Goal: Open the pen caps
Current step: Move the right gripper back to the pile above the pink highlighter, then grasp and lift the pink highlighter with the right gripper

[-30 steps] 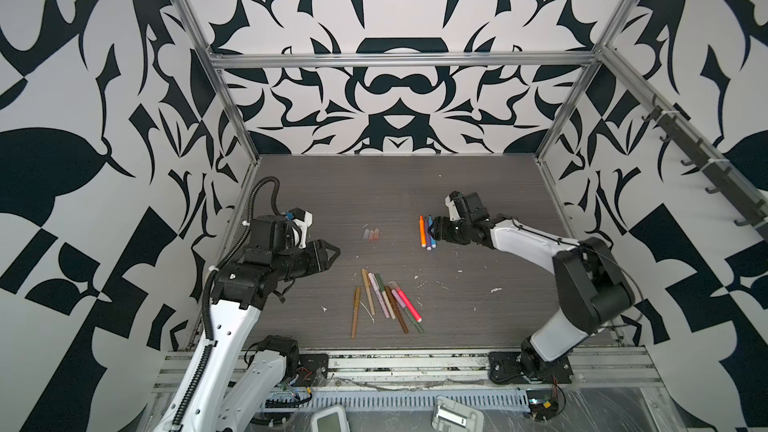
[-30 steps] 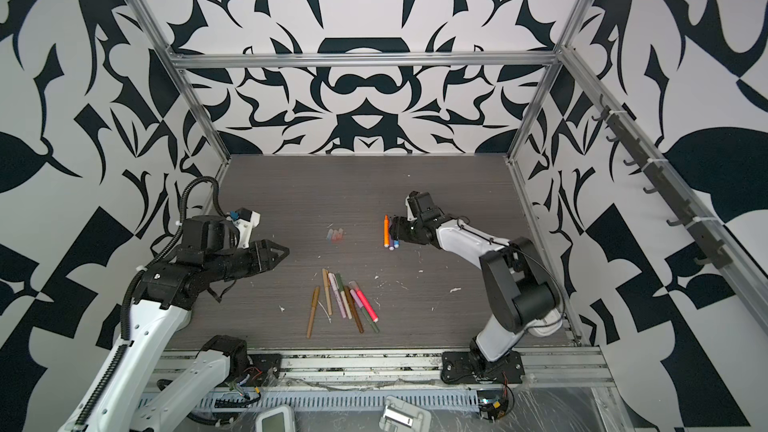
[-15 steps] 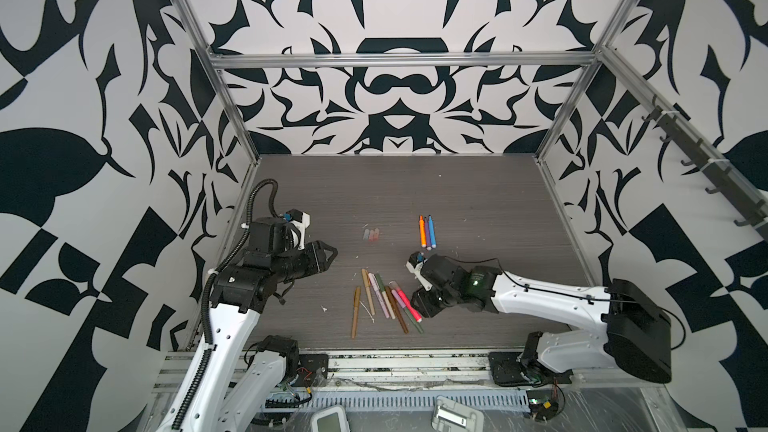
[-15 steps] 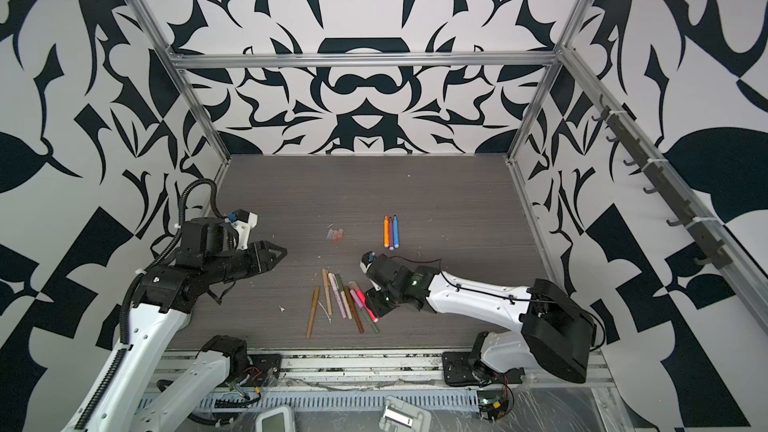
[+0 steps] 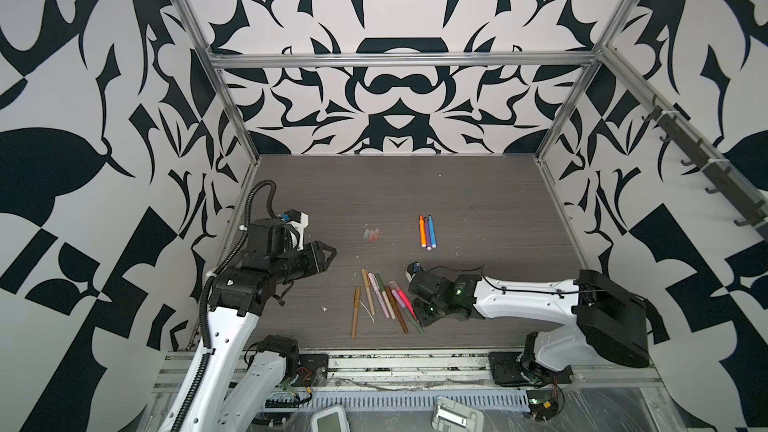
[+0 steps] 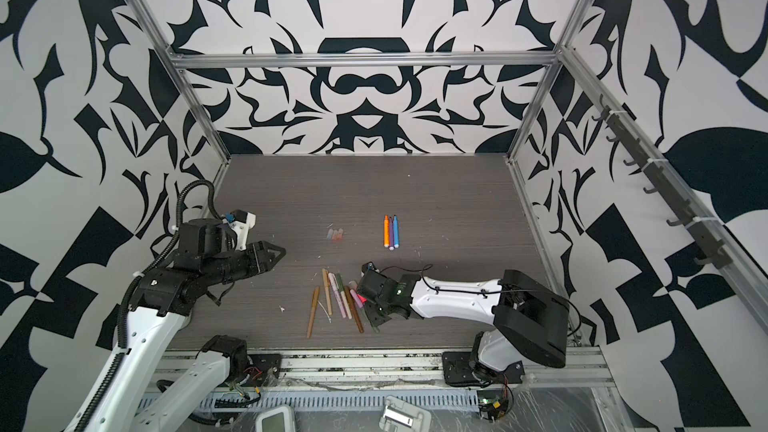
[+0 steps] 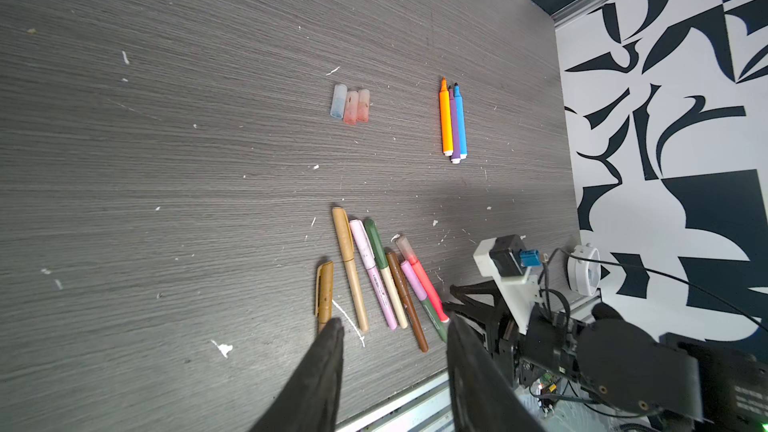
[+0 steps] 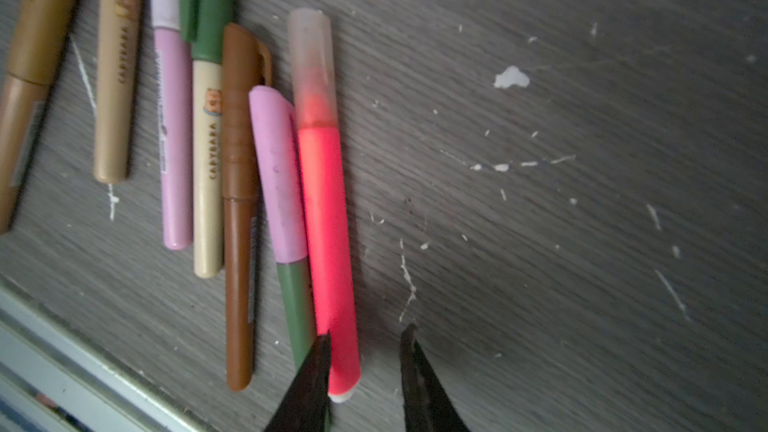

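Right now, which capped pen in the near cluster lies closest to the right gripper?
The neon pink marker with the translucent cap, outermost in the row; the right gripper straddles its tail end.

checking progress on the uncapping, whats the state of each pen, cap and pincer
orange, purple and blue markers: uncapped, lying side by side
three loose caps: off, lying together
neon pink marker: capped, tail end inside the right pincer
six other pens: capped, lying in a row
left pincer: open, empty
right pincer: open, not yet gripping
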